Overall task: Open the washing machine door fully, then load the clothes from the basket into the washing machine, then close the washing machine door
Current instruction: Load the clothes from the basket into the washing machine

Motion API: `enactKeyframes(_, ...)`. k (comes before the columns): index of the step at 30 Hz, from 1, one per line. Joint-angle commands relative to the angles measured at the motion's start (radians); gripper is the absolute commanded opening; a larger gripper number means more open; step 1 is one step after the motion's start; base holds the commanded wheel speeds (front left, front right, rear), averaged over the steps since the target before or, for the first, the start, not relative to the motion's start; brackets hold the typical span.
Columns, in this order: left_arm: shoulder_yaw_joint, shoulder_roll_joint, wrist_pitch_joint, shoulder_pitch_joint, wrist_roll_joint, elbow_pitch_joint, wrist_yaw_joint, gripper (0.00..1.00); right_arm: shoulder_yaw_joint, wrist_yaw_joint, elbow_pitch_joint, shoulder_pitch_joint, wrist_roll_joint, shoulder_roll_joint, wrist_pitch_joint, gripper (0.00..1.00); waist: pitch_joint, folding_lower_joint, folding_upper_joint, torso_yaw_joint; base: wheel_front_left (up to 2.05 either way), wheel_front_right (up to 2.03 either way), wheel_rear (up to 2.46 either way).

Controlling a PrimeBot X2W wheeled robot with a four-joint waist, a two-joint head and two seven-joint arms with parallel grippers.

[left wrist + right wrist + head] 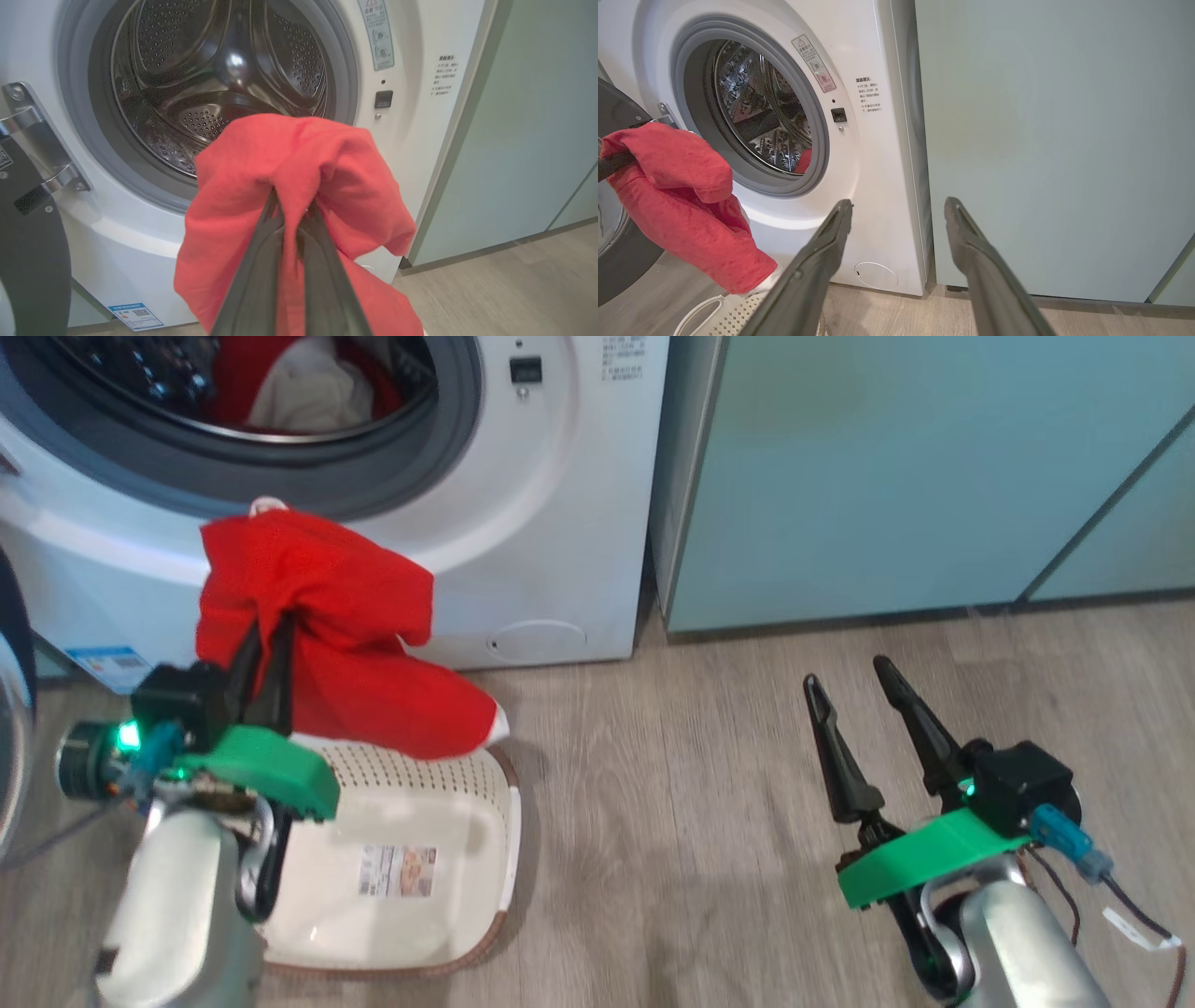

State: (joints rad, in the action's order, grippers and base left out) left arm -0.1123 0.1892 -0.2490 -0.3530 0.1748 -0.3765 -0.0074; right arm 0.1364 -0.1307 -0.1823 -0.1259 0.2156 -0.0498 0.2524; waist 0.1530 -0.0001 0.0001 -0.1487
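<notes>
My left gripper [269, 649] is shut on a red piece of the clothes [322, 616], which hangs above the near-empty cream basket [513, 840] and just below the drum opening of the washing machine [551, 504]. In the left wrist view the fingers [261, 261] pinch the red fabric [299, 158] in front of the steel drum [219, 70]. More red and white clothes [299, 387] lie inside the drum. The washing machine door [28, 270] stands swung open at the left. My right gripper [845, 674] stands open and holds nothing, over the floor to the right.
A pale green cabinet [915, 476] stands right against the washer's right side. The floor [672, 803] between basket and right arm is grey wood. A small round white flap [537, 639] and a blue label [107, 665] sit low on the washer front.
</notes>
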Motion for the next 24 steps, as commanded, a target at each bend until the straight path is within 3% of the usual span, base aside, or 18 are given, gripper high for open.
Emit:
enactKeyframes(1,0.063,-0.001,-0.013,0.010,0.005,0.072,-0.014,0.00,0.019,0.000,0.027,-0.002,-0.013,0.000,0.009,1.00,-0.035,0.0001,-0.0001,0.001,0.00,0.00,0.00)
enactKeyframes(13,0.156,-0.108,-0.013,0.243,-0.002,0.227,-0.084,0.00,0.003,0.000,0.025,0.047,-0.029,0.000,0.009,1.00,-0.125,0.0001,-0.0001,0.009,0.00,0.00,0.00)
enactKeyframes(24,0.175,-0.136,-0.013,0.275,-0.016,0.261,-0.100,0.00,0.001,0.000,0.034,0.059,-0.028,0.000,0.009,1.00,-0.128,0.0001,-0.0001,0.021,0.00,0.00,0.00)
